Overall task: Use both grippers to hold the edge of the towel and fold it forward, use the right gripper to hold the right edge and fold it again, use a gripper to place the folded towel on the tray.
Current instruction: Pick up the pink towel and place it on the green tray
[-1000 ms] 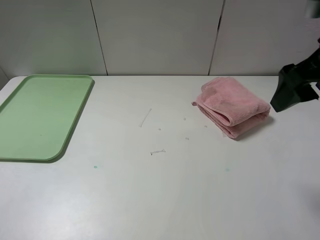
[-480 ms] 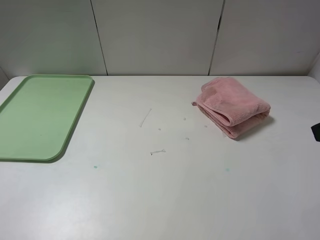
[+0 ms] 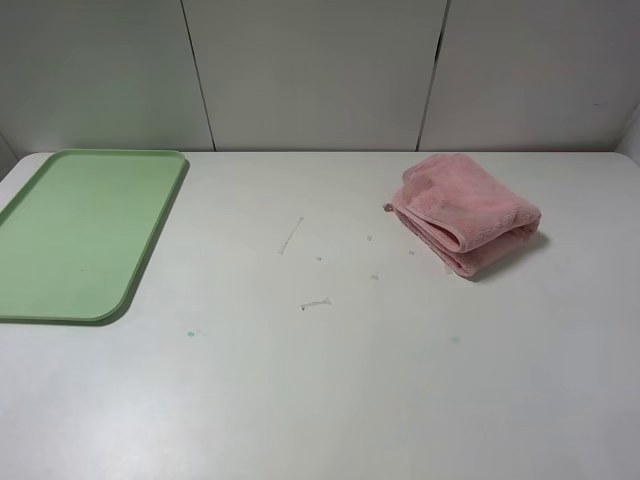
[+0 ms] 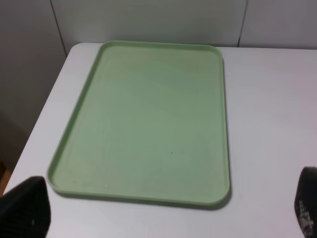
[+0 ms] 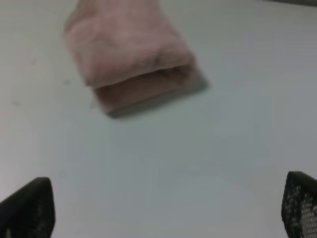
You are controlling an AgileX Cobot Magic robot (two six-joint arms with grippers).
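A pink fluffy towel [image 3: 465,212], folded into a thick, soft bundle, lies on the far right part of the white bench [image 3: 330,400], with its layered edges showing along the near side. A large pale green rectangular plastic tray [image 3: 80,235] with rounded corners and a low raised rim sits at the far left of the bench, well apart from the towel, and its surface is bare. A few small scratch marks [image 3: 291,235] dot the bench between the two, and grey wall panels [image 3: 310,70] stand behind the far edge. In the right wrist view, the black right fingers [image 5: 27,208] are spread wide and hold nothing. The towel [image 5: 126,54], somewhat blurred, lies ahead of them on the bench, clear of both tips, with a stretch of bare bench between it and the fingers. In the left wrist view, the black left fingers [image 4: 25,206] are likewise spread wide and empty. The tray [image 4: 148,119] lies ahead of them, its near rim well away from the tips and not touching either one.
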